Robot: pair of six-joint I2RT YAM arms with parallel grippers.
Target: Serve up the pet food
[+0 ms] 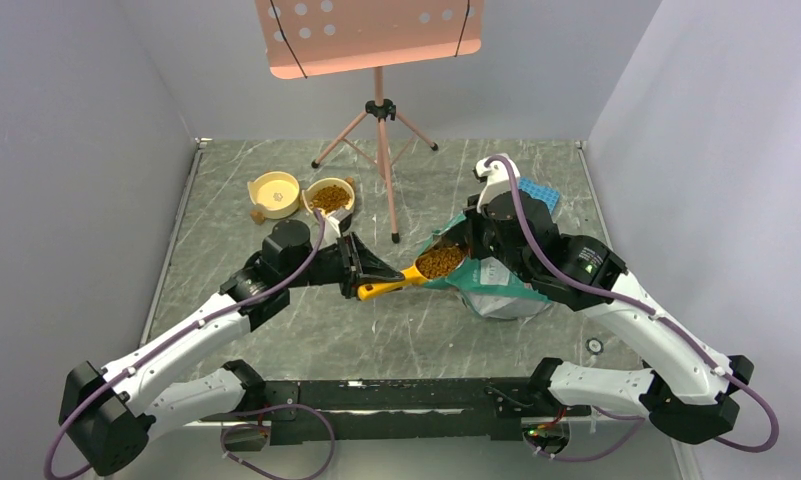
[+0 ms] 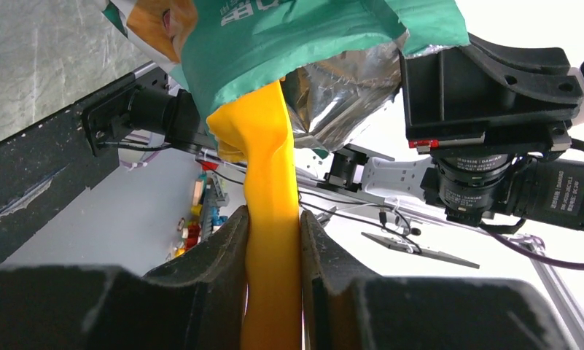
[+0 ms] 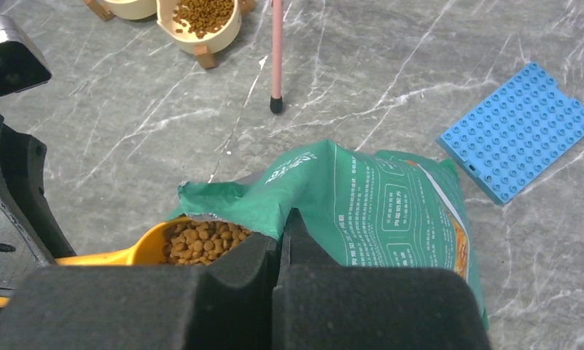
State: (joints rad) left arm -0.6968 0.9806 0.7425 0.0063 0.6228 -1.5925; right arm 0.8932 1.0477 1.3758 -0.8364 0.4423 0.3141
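- Nearest the arm bases, the marbled grey worktop carries the scene. One portion of food appears served and a second looks to be on its way.
- The left end effector pinches the handle of the yellow scoop, one black finger flat against each side. The scoop's cup end reaches into the mouth of the teal pet-food bag.
- From above, the scoop lies roughly level between the two arms, its cup heaped with brown kibble just at the bag's opening. The load reads as drawn but not yet carried away.
- The right end effector has its fingers pressed together on the torn upper edge of the bag, holding the mouth up. The foil lining shows around the scoop in the left wrist view.
- The bag lies slumped on the worktop under the right arm, and its printed panel faces the right wrist camera.
- Farther back and left, well apart from the bag, two cream bowls sit side by side. The filled bowl holds a layer of served kibble.
- The bowl beside it, the empty bowl, shows a bare bottom apart from a small speck too small to identify. Judged from this, carrying the scoop over and tipping it out remains to be done.
- At the far right, a blue studded baseplate lies flat beyond the bag.
- Farthest back, a pink music stand stands on its tripod, one foot near the filled bowl.
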